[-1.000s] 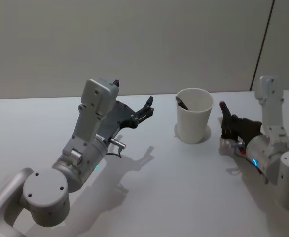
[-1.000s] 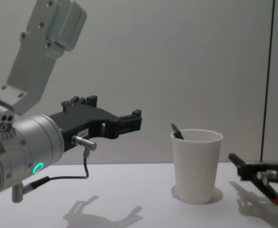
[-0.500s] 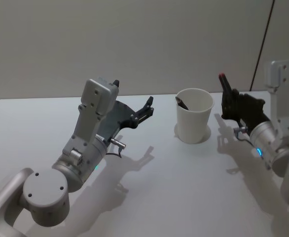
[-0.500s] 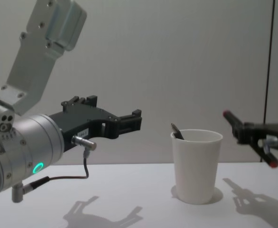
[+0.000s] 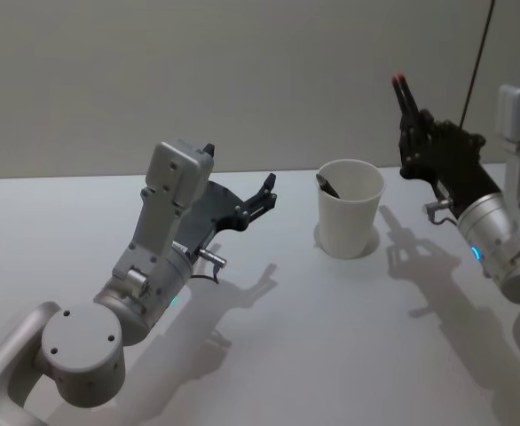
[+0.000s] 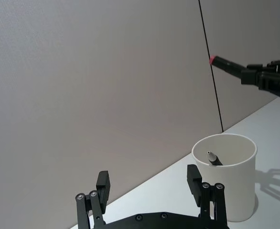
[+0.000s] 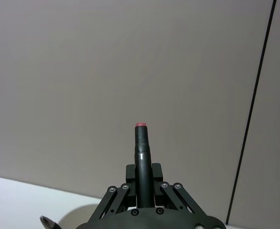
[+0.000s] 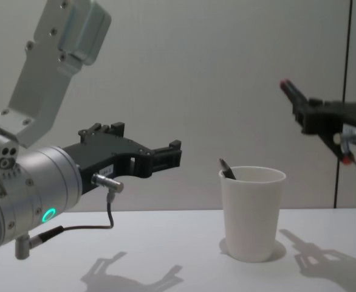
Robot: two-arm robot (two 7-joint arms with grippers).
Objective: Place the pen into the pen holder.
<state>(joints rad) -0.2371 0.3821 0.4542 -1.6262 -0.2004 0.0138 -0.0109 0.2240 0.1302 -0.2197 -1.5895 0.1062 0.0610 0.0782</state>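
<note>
Right gripper point(image 5: 411, 120) clamps red-tipped pen point(image 5: 405, 99), raised right of cup point(image 5: 350, 207). Left gripper point(image 5: 264, 197) spread wide, empty, left of cup.

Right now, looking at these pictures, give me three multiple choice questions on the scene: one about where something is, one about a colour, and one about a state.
1. Where is the right gripper?
A. Raised above and to the right of the pen holder
B. Resting on the table
C. Inside the cup

2. What colour is the tip of the pen in that gripper?
A. Blue
B. Red
C. Green

3. What state is the left gripper in?
A. Shut on a pen
B. Open and empty
C. Shut on the cup

Answers:
1. A, the chest view shows it up in the air, higher than the pen holder.
2. B, the right wrist view shows a red end.
3. B, its fingers stand apart with nothing between them.
</note>
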